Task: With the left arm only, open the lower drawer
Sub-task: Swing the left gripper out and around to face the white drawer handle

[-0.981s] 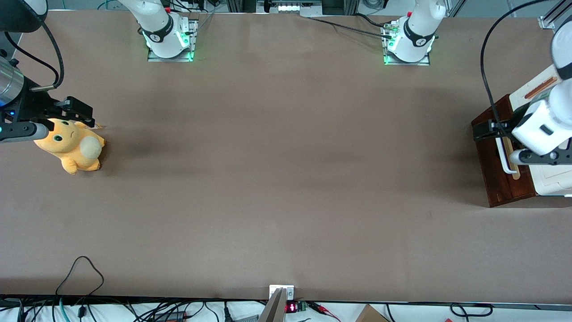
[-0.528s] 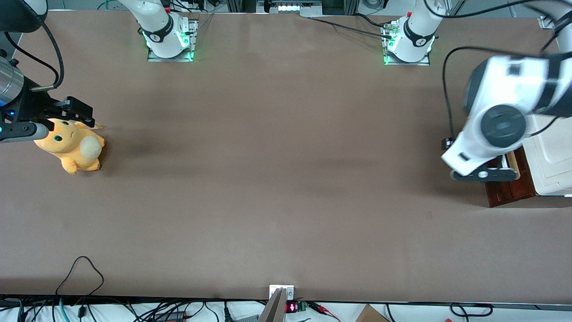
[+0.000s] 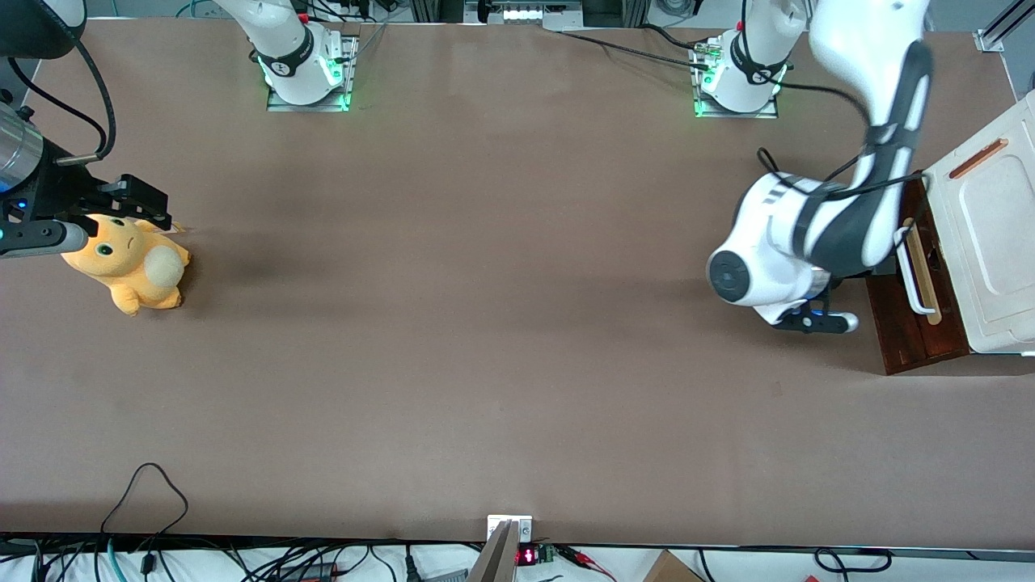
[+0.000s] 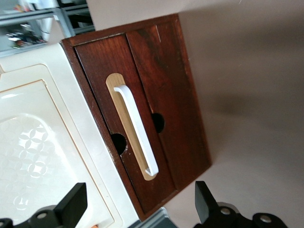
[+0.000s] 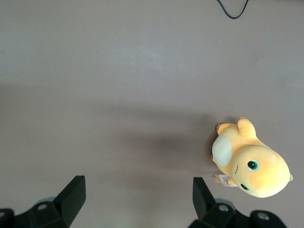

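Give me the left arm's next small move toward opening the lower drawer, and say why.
Probably bring the tool in toward the white bar handle until its fingers straddle the bar. The tool is open and holds nothing. It hangs over the table in front of the lower drawer, clear of the handle, so nothing can be pulled yet.

On the one tabletop stands one white cabinet with two dark red-brown drawer fronts, one white bar handle and two round dark holes. There is one orange plush toy, and two arm bases glow green. One pincer, its two fingers spread wide, hangs in front of the drawer fronts.
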Motion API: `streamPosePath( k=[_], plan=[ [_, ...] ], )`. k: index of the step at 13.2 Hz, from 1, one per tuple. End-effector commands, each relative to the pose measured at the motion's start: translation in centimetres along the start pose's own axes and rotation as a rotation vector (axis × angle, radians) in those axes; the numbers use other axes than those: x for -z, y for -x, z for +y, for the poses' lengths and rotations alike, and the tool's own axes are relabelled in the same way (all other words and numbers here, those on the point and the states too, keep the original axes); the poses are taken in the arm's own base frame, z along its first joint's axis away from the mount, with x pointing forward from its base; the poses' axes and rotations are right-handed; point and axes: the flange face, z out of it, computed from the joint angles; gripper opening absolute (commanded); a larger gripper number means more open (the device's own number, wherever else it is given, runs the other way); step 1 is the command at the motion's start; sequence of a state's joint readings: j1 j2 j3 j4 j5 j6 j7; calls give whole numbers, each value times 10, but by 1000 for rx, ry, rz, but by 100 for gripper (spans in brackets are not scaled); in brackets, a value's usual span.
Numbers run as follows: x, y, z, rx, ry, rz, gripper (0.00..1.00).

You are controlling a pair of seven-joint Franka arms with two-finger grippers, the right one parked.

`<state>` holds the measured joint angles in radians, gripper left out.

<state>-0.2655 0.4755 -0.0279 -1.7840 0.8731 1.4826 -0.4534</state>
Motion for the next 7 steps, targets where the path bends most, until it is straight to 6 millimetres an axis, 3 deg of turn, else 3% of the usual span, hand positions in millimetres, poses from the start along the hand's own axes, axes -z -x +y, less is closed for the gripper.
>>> streamPosePath(
  k=[1, 7],
  plan=[
    [-20, 11, 10, 42, -153, 29, 100],
    [-59, 14, 59, 102, -300, 27, 100]
  ],
)
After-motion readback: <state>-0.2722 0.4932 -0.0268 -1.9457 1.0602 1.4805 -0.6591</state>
